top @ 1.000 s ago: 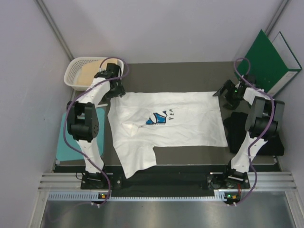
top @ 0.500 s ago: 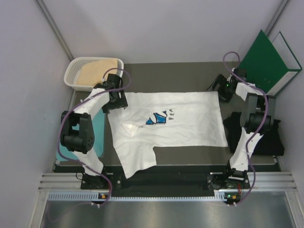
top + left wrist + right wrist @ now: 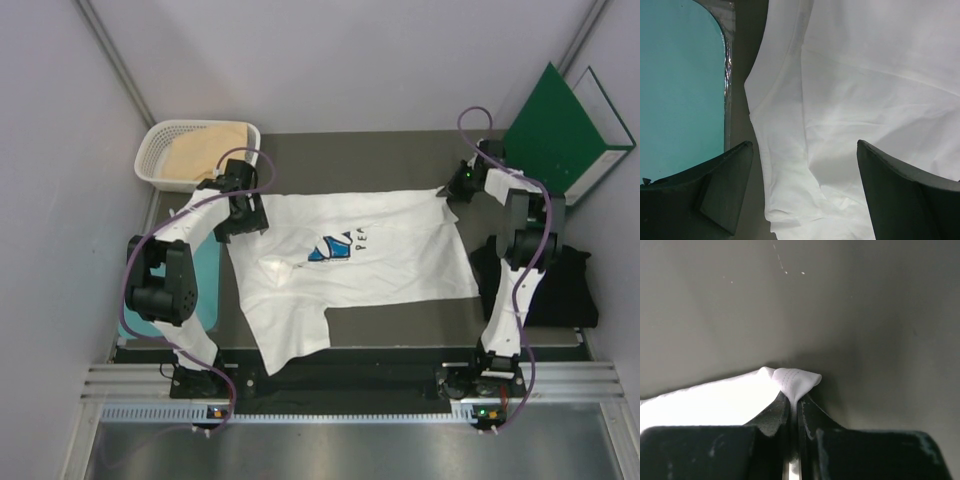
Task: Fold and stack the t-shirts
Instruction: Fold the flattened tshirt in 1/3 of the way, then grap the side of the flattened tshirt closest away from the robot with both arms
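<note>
The white t-shirt (image 3: 370, 265) with its blue-and-white print lies spread flat on the dark table. My right gripper (image 3: 453, 190) is shut on its far right corner, and the pinched hem (image 3: 795, 379) bulges out between the jaws of that gripper (image 3: 794, 404). Over the shirt's far left corner my left gripper (image 3: 245, 213) hangs open; white cloth (image 3: 865, 80) lies between its fingers (image 3: 727, 185), which do not touch it. The black t-shirt (image 3: 565, 290) lies at the right edge under the right arm. The tan-peach t-shirt (image 3: 200, 152) sits in the basket.
A white basket (image 3: 158, 148) stands at the far left corner. A teal board (image 3: 208, 285) lies along the left edge, also seen in the left wrist view as the teal board (image 3: 680, 85). A green binder (image 3: 560, 125) leans at the far right. Walls close in the sides.
My right gripper moved left onto the white shirt's far right corner and shut on it. The left gripper came from beside the basket down to the far left corner, still open.
</note>
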### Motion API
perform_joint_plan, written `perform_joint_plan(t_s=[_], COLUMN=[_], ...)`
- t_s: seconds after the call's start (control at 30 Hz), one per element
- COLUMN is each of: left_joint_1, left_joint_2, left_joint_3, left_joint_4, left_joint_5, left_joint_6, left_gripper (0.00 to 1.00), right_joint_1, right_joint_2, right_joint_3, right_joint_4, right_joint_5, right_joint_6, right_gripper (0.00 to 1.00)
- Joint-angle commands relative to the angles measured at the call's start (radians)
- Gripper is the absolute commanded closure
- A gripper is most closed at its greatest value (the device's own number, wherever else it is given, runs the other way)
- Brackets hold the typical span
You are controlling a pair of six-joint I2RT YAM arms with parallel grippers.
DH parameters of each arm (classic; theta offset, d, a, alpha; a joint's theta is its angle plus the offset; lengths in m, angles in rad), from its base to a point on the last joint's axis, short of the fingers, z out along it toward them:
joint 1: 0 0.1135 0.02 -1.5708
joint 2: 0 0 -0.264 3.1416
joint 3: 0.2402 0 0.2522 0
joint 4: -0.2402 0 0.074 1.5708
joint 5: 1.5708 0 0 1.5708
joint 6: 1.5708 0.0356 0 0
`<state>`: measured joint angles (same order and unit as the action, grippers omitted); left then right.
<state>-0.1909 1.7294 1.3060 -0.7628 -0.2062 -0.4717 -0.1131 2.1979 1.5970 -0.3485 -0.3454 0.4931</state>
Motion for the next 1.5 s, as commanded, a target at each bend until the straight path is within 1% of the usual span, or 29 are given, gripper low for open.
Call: perform_joint_plan(t_s=[0.0, 0.27, 0.33, 0.37, 0.43, 0.47, 0.53, 0.57, 0.6, 0.77, 0.83, 0.87, 0.9, 1.0, 1.03, 1.07, 1.2, 1.37, 1.47], left_joint_1=[0.001, -0.002, -0.008, -0.012, -0.019, -0.024, -0.039, -0.045, -0.056, -0.088, -0.137, -0.162, -0.217, -0.301, -0.312, -0.317, -0.317, -0.312, -0.285], left_joint_2=[-0.034, -0.027, -0.025, -0.025, -0.031, -0.034, -0.047, -0.051, -0.056, -0.114, -0.143, -0.151, -0.162, -0.169, -0.177, -0.182, -0.246, -0.29, -0.304], left_joint_3=[0.048, 0.078, 0.088, 0.09, 0.091, 0.087, 0.078, 0.069, 0.062, 0.01, 0.001, -0.005, -0.007, -0.039, -0.053, -0.092, -0.139, -0.157, -0.175], left_joint_4=[-0.001, -0.015, -0.021, -0.023, -0.023, -0.02, -0.018, -0.015, -0.015, 0.01, 0.013, 0.008, 0.003, -0.024, -0.033, -0.035, -0.043, -0.11, -0.151], left_joint_5=[-0.01, -0.012, -0.01, -0.006, 0.013, 0.022, 0.033, 0.043, 0.051, 0.164, 0.233, 0.247, 0.269, 0.306, 0.33, 0.347, 0.387, 0.357, 0.357], left_joint_6=[0.008, 0.002, 0.002, 0.004, 0.005, 0.011, 0.016, 0.022, 0.025, 0.068, 0.08, 0.088, 0.088, 0.07, 0.059, 0.03, -0.054, -0.134, -0.142], left_gripper=[0.11, 0.11, 0.11, 0.11, 0.09, 0.09, 0.06, 0.05, 0.04, 0.02, 0.03, 0.02, 0.03, 0.04, 0.04, 0.04, 0.03, 0.01, 0.01], right_joint_1=[-0.013, -0.051, -0.053, -0.053, -0.053, -0.053, -0.051, -0.051, -0.051, -0.048, -0.049, -0.049, -0.051, -0.071, -0.079, -0.085, -0.092, -0.092, -0.092], right_joint_2=[0.043, 0.059, 0.062, 0.059, 0.043, 0.013, -0.035, -0.09, -0.118, -0.306, -0.357, -0.409, -0.437, -0.539, -0.561, -0.601, -0.655, -0.748, -0.821], right_joint_3=[0.024, 0.053, 0.052, 0.054, 0.046, 0.023, -0.012, -0.047, -0.067, -0.198, -0.236, -0.271, -0.293, -0.373, -0.396, -0.432, -0.496, -0.638, -0.721], right_joint_4=[-0.04, -0.049, -0.04, -0.04, -0.041, -0.037, -0.027, -0.023, -0.02, -0.072, -0.119, -0.133, -0.159, -0.182, -0.188, -0.188, -0.218, -0.178, -0.168], right_joint_5=[0.179, 0.21, 0.188, 0.172, 0.158, 0.158, 0.158, 0.155, 0.154, 0.135, 0.129, 0.129, 0.128, 0.1, 0.082, 0.047, 0.016, -0.013, -0.015], right_joint_6=[-0.01, -0.007, -0.011, -0.019, -0.019, -0.024, -0.025, -0.028, -0.03, -0.044, -0.051, -0.062, -0.065, -0.048, -0.039, -0.021, -0.01, 0.062, 0.119], right_gripper=[1.0, 1.0, 0.95, 0.81, 0.58, 0.38, 0.21, 0.05, 0.01, 0.0, 0.0, 0.0, 0.0, 0.0, 0.01, 0.0, 0.0, 0.0, 0.0])
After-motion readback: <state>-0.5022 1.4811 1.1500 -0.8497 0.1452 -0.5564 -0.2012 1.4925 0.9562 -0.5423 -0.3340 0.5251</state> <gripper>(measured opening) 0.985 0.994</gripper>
